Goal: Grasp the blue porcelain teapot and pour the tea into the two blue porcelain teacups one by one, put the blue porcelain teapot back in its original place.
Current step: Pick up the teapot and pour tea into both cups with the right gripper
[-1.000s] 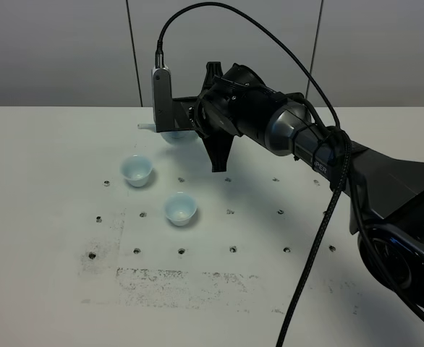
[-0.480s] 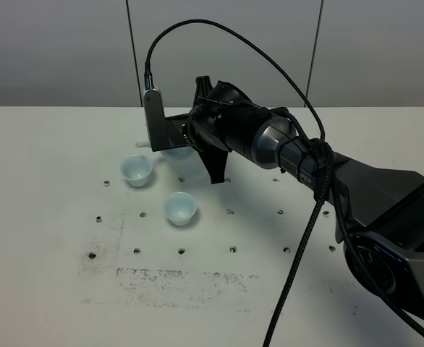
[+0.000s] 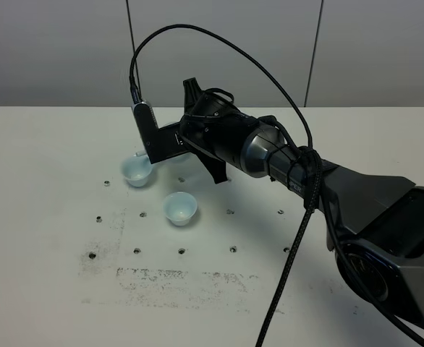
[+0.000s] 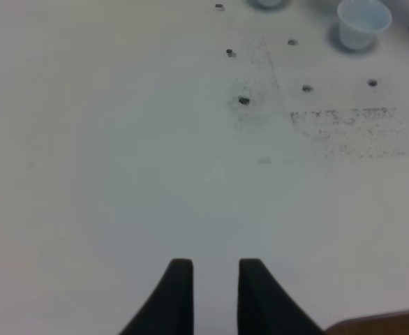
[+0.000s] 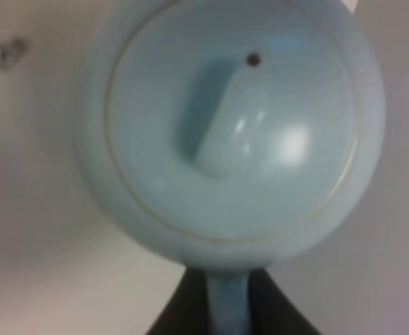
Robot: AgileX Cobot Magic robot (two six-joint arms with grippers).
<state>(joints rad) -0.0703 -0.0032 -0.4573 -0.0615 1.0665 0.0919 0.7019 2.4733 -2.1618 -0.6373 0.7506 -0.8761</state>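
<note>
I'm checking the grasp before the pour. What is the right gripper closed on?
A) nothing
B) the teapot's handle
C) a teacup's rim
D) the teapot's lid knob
B: in the right wrist view the blue porcelain teapot fills the frame, and its loop handle sits pinched between the dark jaws of the right gripper.

Far teacup (image 3: 137,171) behind-left of near teacup (image 3: 180,208), on table (image 3: 53,217).
</note>
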